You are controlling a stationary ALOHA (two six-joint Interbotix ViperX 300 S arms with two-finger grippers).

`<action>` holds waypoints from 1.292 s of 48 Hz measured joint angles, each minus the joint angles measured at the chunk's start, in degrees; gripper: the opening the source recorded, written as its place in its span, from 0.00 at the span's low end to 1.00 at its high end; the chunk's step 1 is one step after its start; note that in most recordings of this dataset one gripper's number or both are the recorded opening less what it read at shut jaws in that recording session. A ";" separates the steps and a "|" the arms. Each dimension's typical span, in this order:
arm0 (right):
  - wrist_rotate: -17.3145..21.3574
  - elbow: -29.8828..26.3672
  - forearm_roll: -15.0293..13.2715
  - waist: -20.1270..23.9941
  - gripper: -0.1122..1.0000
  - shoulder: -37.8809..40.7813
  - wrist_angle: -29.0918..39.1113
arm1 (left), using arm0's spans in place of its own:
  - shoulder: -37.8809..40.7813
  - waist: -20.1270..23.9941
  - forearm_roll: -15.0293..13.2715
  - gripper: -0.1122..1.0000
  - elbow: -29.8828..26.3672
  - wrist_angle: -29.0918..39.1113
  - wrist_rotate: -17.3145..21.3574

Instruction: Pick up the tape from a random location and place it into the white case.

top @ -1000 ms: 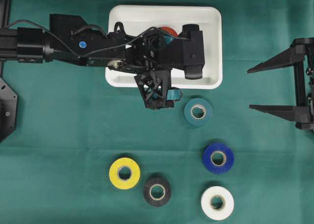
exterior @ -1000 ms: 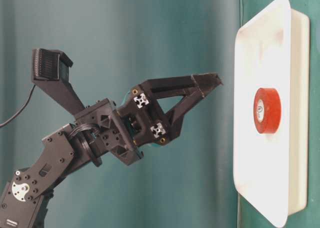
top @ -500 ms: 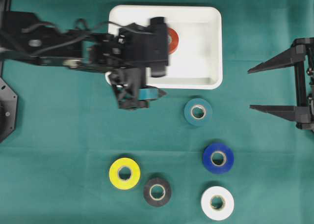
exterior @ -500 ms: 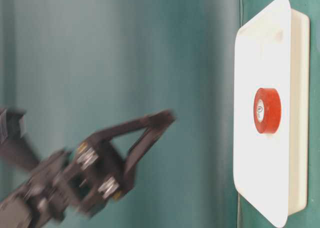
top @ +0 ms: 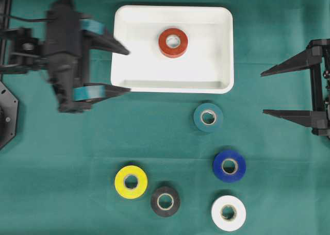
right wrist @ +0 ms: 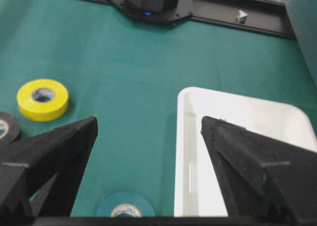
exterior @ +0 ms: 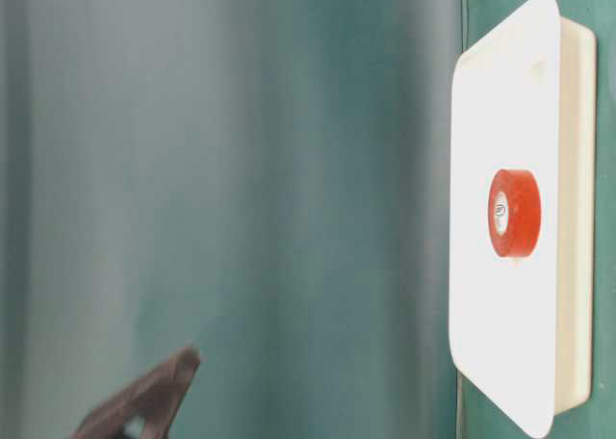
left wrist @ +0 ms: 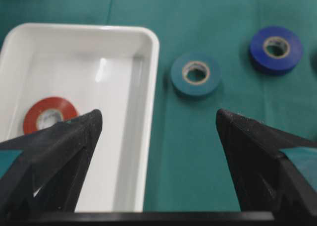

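Red tape [top: 172, 43] lies flat in the glossy white case [top: 221, 49], so that drop looks done. Left tool [top: 119, 70] hangs just beside the case's left rim, jaws spread, empty; right tool [top: 264, 93] likewise (parked wide). Next likely the left tool draws back to the left, leaving the teal roll [top: 208, 117], a smooth vinyl ring on the felt-like green counter [top: 62, 168].

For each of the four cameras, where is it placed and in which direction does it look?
Overhead: above, facing straight down; left gripper, right gripper, six rolls.
Table-level: sideways view of the white case with the red tape; one dark fingertip.
Left wrist: between its open fingers, over the case, teal tape, blue tape.
Right wrist: toward yellow tape.
All show the case.
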 measured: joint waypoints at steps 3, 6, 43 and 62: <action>0.00 0.00 0.00 0.00 0.91 -0.09 0.09 | -2.81 0.00 -0.09 0.95 1.93 -0.18 -0.26; -0.09 0.00 0.00 0.00 0.91 -0.09 0.18 | -5.36 -0.09 -0.09 0.95 3.60 -0.18 -0.26; -0.09 -0.09 0.00 0.00 0.91 -0.09 0.18 | -18.02 -0.44 -0.35 0.95 17.05 -5.45 -2.55; 0.18 -0.09 0.00 0.00 0.91 -0.09 0.18 | -18.02 -0.44 -0.44 0.95 17.14 -5.45 -2.64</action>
